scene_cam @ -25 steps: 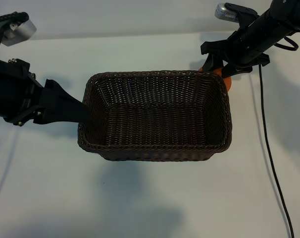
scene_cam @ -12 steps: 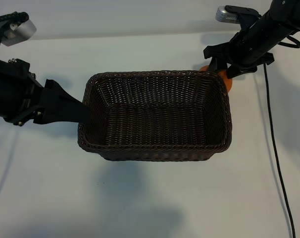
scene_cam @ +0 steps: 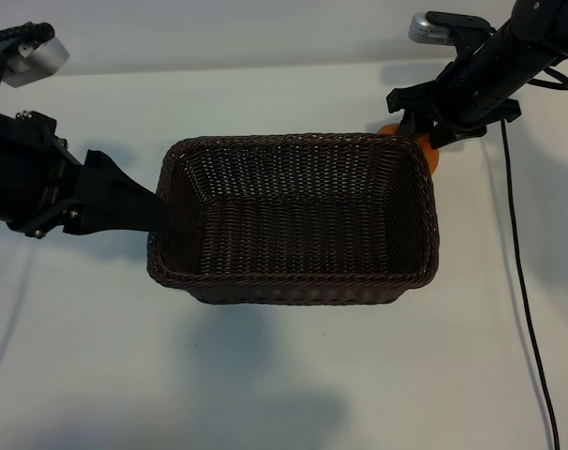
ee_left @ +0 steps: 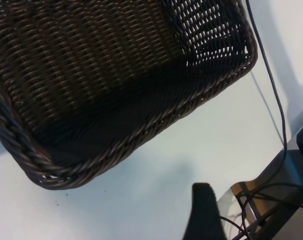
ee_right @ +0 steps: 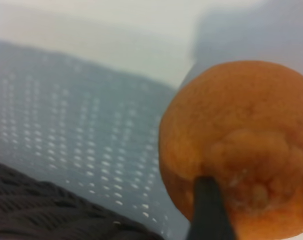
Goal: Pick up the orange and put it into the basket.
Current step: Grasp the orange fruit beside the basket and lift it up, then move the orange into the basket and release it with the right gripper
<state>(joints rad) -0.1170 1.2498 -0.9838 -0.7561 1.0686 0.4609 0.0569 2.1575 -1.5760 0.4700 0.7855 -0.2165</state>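
Note:
The orange (scene_cam: 430, 156) rests on the white table just behind the far right corner of the dark wicker basket (scene_cam: 293, 283), and most of it is hidden by my right gripper (scene_cam: 417, 133). In the right wrist view the orange (ee_right: 241, 125) fills the space between the jaws. One black finger (ee_right: 206, 212) lies against its knobby side, but the gripper is not shut on it. My left gripper (scene_cam: 158, 212) stands open at the basket's left wall. One of its fingers (ee_left: 204, 212) hangs over bare table beside the basket's braided rim (ee_left: 141, 136).
A black cable (scene_cam: 520, 281) runs down the table at the right of the basket. The table's edge (ee_left: 271, 165) and loose wires (ee_left: 251, 210) show beyond the basket in the left wrist view. White table surface lies in front of the basket.
My right gripper has shifted slightly right and its jaws have stayed open. The basket, the orange and the left arm have stayed in place.

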